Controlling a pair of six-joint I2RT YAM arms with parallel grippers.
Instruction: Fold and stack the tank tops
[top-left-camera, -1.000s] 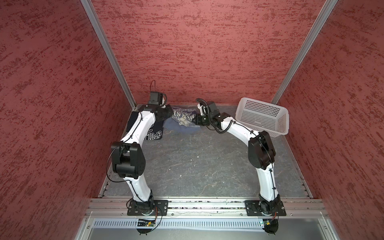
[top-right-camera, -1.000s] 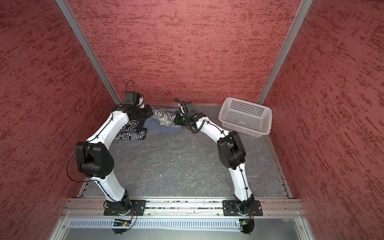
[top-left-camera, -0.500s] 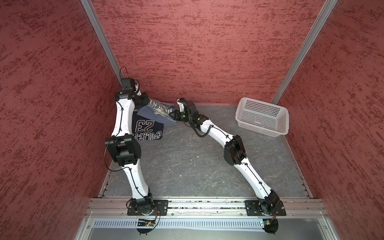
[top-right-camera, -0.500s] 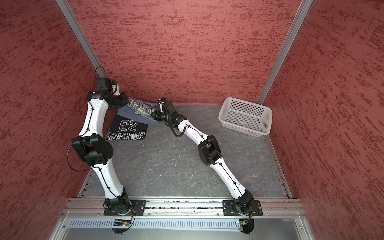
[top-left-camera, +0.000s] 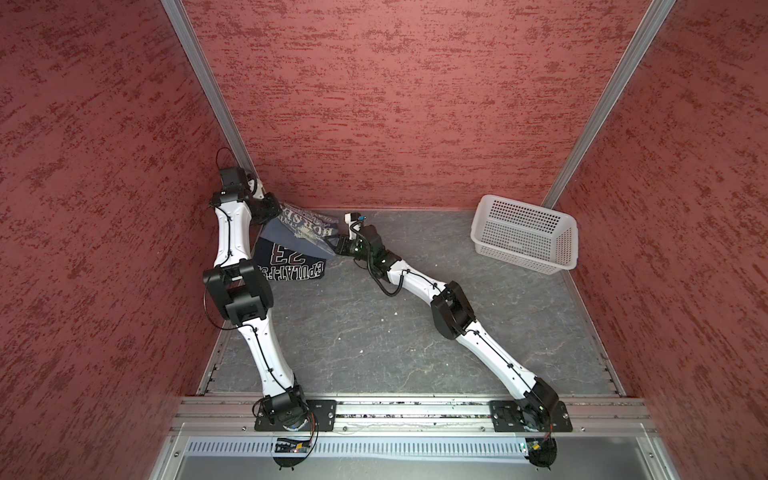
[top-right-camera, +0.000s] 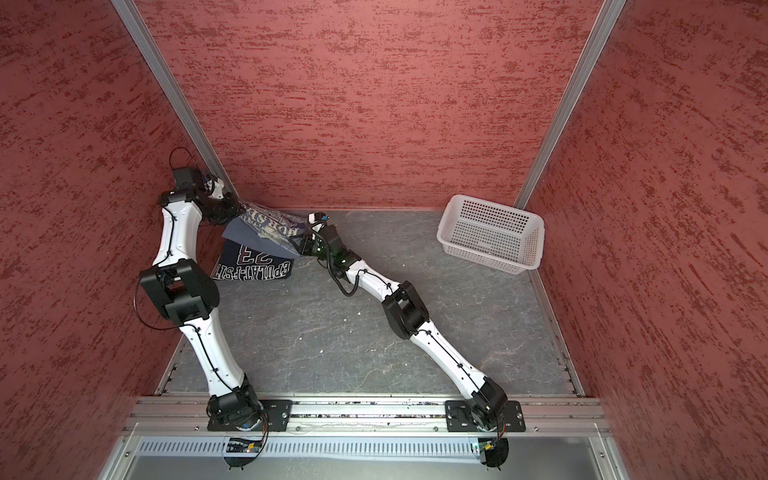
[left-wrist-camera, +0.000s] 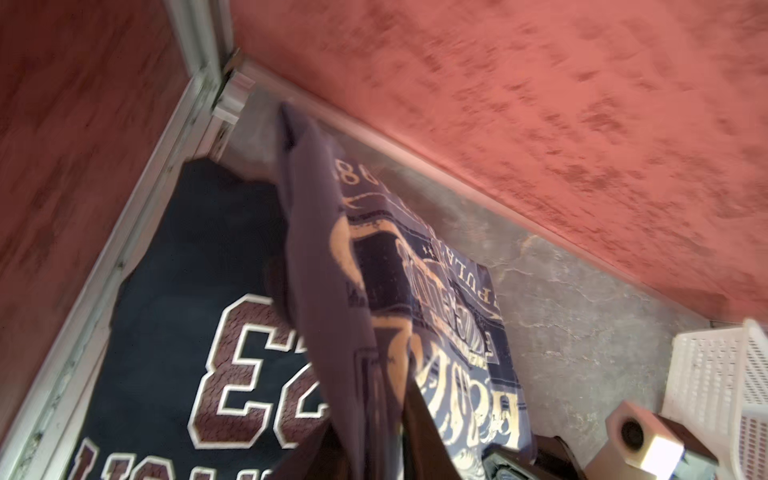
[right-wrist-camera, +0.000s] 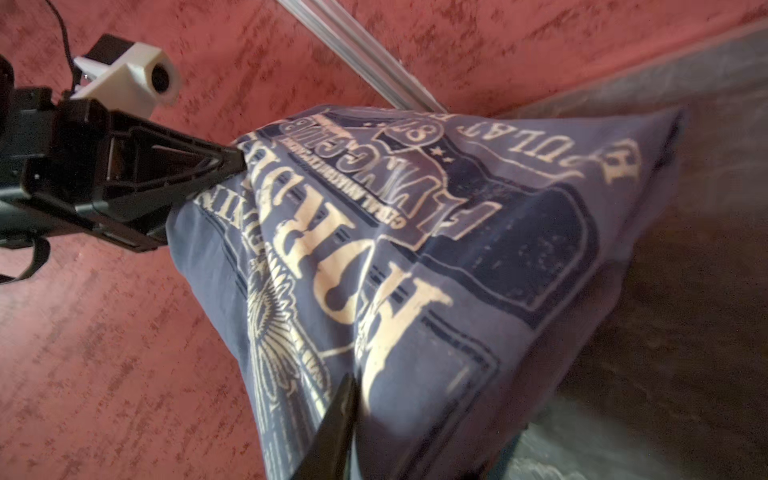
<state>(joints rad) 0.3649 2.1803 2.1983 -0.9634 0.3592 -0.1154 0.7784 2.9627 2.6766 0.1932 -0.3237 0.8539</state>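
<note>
In both top views the slate blue-grey tank top (top-left-camera: 301, 232) (top-right-camera: 266, 230) hangs spread between the left gripper (top-left-camera: 279, 208) (top-right-camera: 237, 208), near the far left corner, and the right gripper (top-left-camera: 338, 246) (top-right-camera: 303, 245). It is raised above the navy tank top (top-left-camera: 291, 266) (top-right-camera: 253, 266), which lies flat on the grey table (top-left-camera: 374, 332) (top-right-camera: 353, 324) with its "23" showing. A white basket (top-left-camera: 519, 245) (top-right-camera: 486, 235) stands well apart at the far right. In the left wrist view the slate top (left-wrist-camera: 332, 291) drapes in a fold close to the lens, over the navy top (left-wrist-camera: 166, 291), and the gripper's own fingers are too blurred to read. In the right wrist view the left gripper (right-wrist-camera: 237, 164) has its fingertips meeting on the slate top's (right-wrist-camera: 415, 270) edge, pinching it. Only one dark finger (right-wrist-camera: 332, 424) of the right gripper shows against the print, so I cannot tell whether that gripper is clamped.
</note>
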